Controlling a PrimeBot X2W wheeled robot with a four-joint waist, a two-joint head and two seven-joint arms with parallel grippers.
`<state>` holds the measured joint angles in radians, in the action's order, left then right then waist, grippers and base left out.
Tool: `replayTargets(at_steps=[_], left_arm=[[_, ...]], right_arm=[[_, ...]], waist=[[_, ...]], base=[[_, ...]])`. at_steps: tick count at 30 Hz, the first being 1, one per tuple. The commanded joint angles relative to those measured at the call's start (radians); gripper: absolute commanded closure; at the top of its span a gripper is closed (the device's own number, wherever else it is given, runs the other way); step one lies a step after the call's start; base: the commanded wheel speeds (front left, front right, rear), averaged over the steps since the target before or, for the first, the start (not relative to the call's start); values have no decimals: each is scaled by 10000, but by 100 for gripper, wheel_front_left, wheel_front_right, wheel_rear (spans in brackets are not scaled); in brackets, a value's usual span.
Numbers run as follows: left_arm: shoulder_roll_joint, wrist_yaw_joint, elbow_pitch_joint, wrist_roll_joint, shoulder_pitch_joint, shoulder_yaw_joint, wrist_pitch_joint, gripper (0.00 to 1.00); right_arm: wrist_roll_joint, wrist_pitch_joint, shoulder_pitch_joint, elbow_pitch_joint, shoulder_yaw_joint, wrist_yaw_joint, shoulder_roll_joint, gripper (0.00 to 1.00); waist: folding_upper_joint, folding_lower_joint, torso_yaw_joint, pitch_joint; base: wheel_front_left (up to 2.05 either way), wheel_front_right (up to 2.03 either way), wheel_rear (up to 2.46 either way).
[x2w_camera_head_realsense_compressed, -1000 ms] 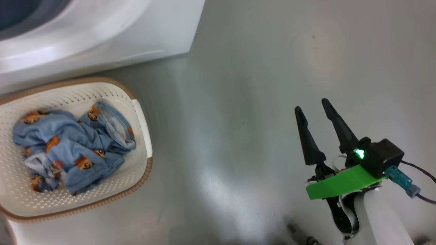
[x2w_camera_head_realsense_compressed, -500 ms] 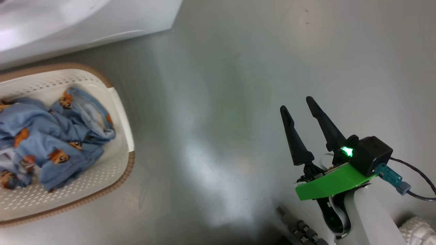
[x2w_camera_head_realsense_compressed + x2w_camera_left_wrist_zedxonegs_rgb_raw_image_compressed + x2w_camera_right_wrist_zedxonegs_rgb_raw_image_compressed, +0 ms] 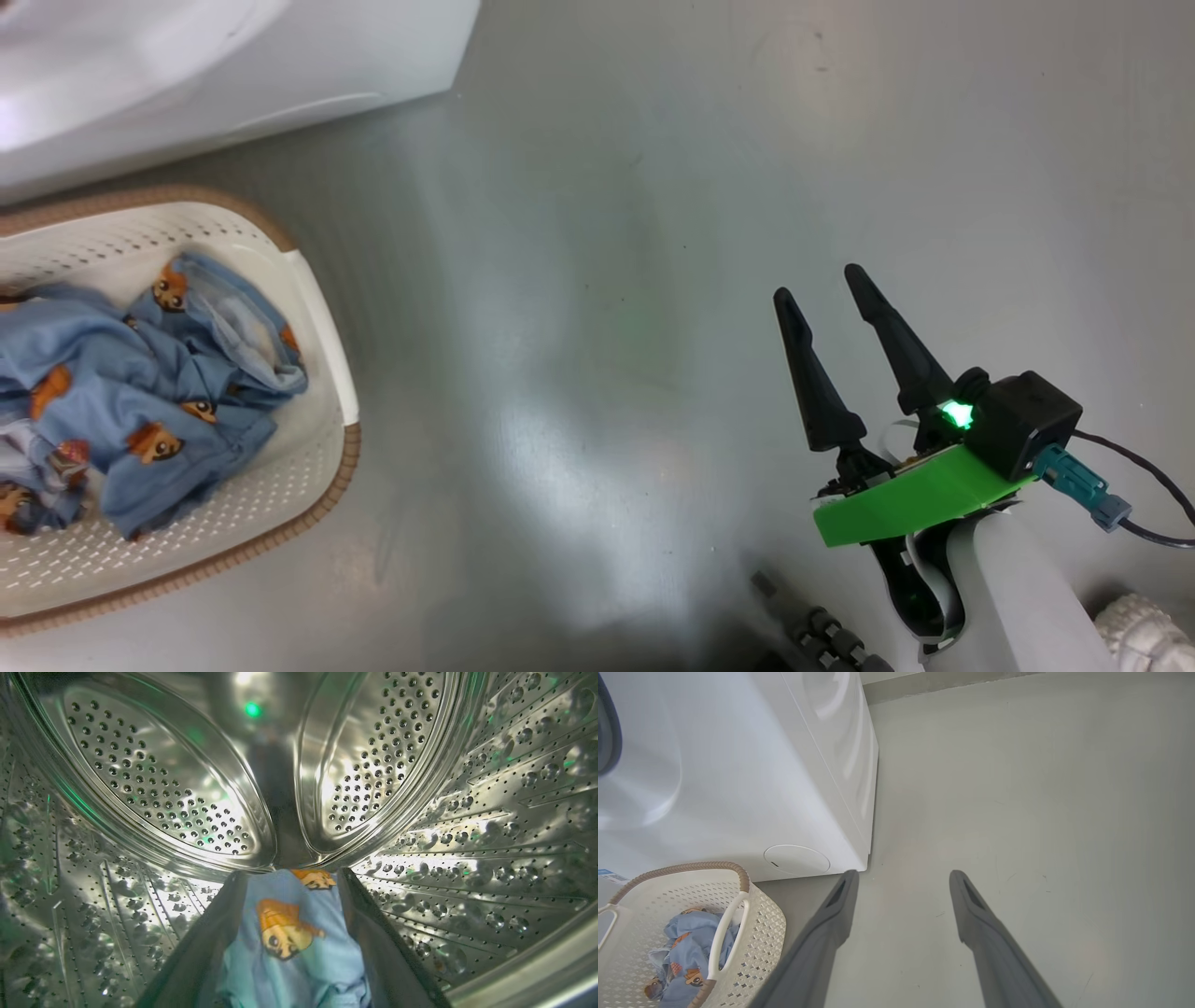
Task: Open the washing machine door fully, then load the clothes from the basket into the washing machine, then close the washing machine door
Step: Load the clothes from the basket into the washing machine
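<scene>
Clothes [image 3: 140, 392] are lying crumpled in the basket [image 3: 322, 327], one piece [image 3: 299, 961] draping within the spread left end effector [image 3: 294, 872] inside the drum [image 3: 154, 788], the right end effector [image 3: 819, 283] hovering spread over the floor [image 3: 607, 233]; appearing light and limp, they are inviting a pinch on a bunched fold.

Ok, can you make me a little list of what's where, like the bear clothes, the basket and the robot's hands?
machine: big white front-loading washing machine, with a steel holey drum
basket: cream plastic basket with brown rim, on the grey floor beside the machine
clothes in basket: light blue bear-print clothes, bunched up
left hand: open, reaching inside the drum
cloth in drum: one light blue bear-print piece, lying between the left hand's fingers
right hand: open, empty, over the floor
</scene>
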<state>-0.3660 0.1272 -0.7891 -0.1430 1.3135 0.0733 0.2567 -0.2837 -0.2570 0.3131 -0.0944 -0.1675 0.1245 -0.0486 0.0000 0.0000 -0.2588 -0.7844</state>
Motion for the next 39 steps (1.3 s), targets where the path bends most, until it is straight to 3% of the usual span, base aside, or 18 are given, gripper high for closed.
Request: replayTargets(at_steps=[1,14,25,39], left_arm=[[-498,-11,107,-64,-259,46,50,0],[-47,15,216,-364,-1181,-101,50,0],[419,29,1925,-829,-3671,258,51,0],[1615,33,5074,-538,-7713,930,51,0]], right_arm=[[-28,-48,-63,150,-158,62,-16,0],[247,-48,-131,137,199,62,-16,0],[352,-48,-278,-37,452,62,-16,0],[668,-48,-727,-153,626,62,-16,0]], waist=[[0,0,98,136],[0,0,485,964],[0,0,921,1943],[0,0,1142,3624]], base=[[0,0,0],[0,0,0],[0,0,0],[0,0,0]])
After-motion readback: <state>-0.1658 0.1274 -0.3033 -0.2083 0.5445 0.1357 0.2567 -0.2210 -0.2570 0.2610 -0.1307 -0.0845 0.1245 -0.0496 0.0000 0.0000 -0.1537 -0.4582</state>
